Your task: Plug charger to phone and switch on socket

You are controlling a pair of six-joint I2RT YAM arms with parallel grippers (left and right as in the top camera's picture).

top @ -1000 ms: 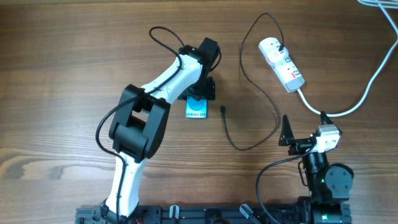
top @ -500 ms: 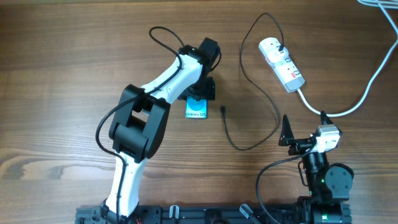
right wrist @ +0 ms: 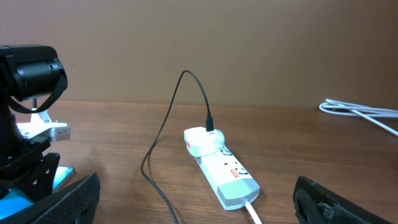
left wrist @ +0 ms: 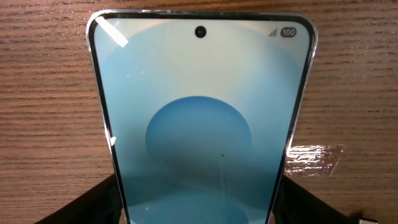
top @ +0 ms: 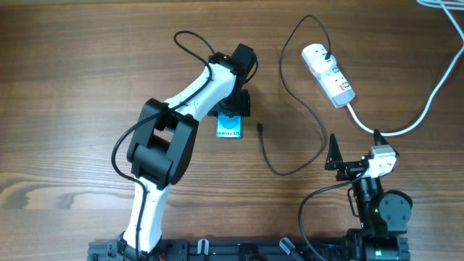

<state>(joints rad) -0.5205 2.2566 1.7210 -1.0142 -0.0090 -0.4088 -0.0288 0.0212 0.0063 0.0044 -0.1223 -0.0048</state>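
Observation:
The phone lies flat on the table with its cyan screen up, and it fills the left wrist view. My left gripper sits over its far end, with a finger pressed against each long edge. The charger's thin black cable runs from a white adapter on the socket in a loop to its connector tip, which lies loose just right of the phone. My right gripper is wide open and empty, raised near the front right, facing the socket.
The socket's thick white cord curves off to the back right corner. A scrap of clear tape lies on the wood beside the phone. The left arm stands at the left of the right wrist view.

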